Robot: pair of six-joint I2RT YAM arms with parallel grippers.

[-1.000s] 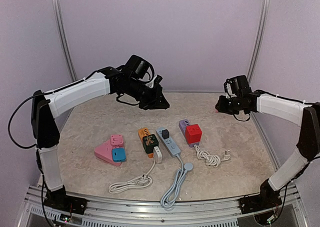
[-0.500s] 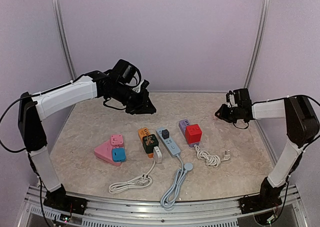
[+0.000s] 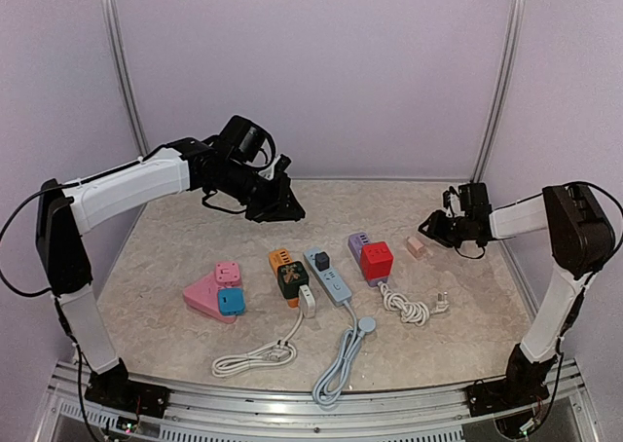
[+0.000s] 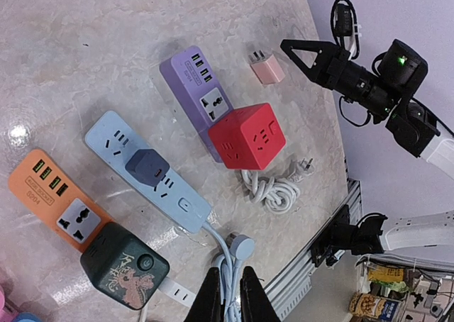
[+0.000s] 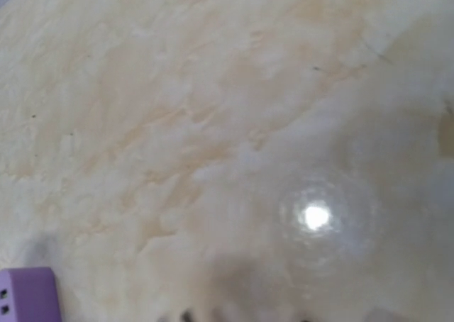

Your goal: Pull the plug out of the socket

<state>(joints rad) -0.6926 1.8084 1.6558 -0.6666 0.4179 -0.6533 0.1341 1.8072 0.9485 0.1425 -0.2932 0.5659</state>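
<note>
1. We are finding the small pink plug (image 4: 267, 69) lying loose on the table (image 3: 175, 238). Its prongs are bare, and it rests to the right of the purple strip (image 4: 190, 77), touching nothing. We are judging it already out of its socket.
2. The right gripper (image 3: 433, 230) is sitting low, near the plug but apart from it, with its tips aimed that way. Its fingers are partly spread. Its own camera is giving us only blurred tabletop and a corner of the purple strip.
3. The left gripper (image 4: 230, 274) is hovering high over the strips with its fingers drawn almost together, pinching nothing.
4. We are also counting other plugs seated in their strips:
   - the red cube (image 4: 247, 135) on the purple strip
   - a dark blue plug (image 4: 147, 167) in the light-blue strip (image 4: 106, 134)
   - a dark green cube (image 4: 124, 265) on the orange strip (image 4: 42, 187)
5. We are watching for these risks:
   - A sideways sweep from the low right gripper could flick the loose plug toward the table edge.
   - Descending further could scrape the surface.
   - Nothing is pinning the strips, so tugging the red cube could lift the whole purple strip instead of freeing it.
</note>
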